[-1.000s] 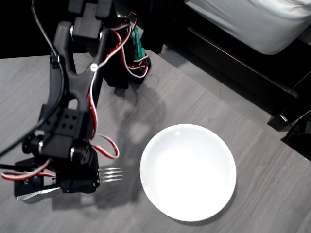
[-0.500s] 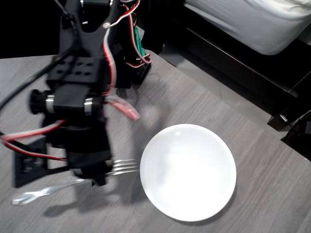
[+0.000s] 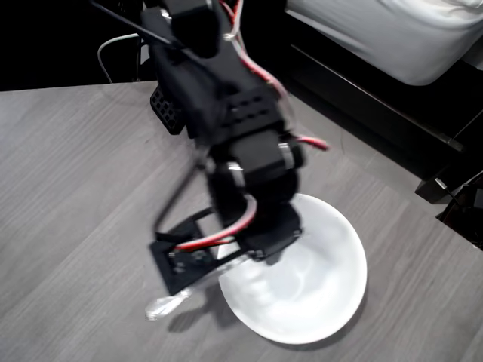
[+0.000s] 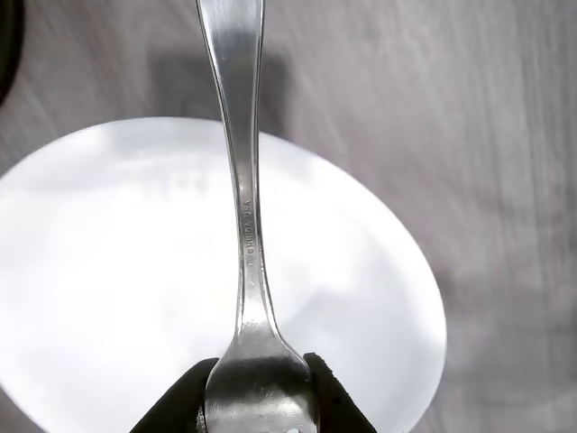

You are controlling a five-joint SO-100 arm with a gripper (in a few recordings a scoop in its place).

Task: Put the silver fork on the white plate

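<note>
My gripper [image 4: 259, 397] is shut on the silver fork [image 4: 243, 207] near its tine end, the slim handle running away up the wrist view. Below the fork lies the white plate [image 4: 99, 298], so the fork hangs above it. In the overhead view the black arm covers the plate's left side [image 3: 332, 264]. The fork's handle tip [image 3: 162, 305] sticks out past the plate's left edge, blurred. The gripper [image 3: 260, 249] sits over the plate's upper left part.
The grey wooden table [image 3: 68, 188] stretches wide to the left of the plate. Its edge runs diagonally at the upper right, with dark floor and white bedding [image 3: 407, 30] beyond. Red and white cables hang along the arm.
The arm lifted the fork off the table at the left and swung right with it. It now holds the fork over the plate.
</note>
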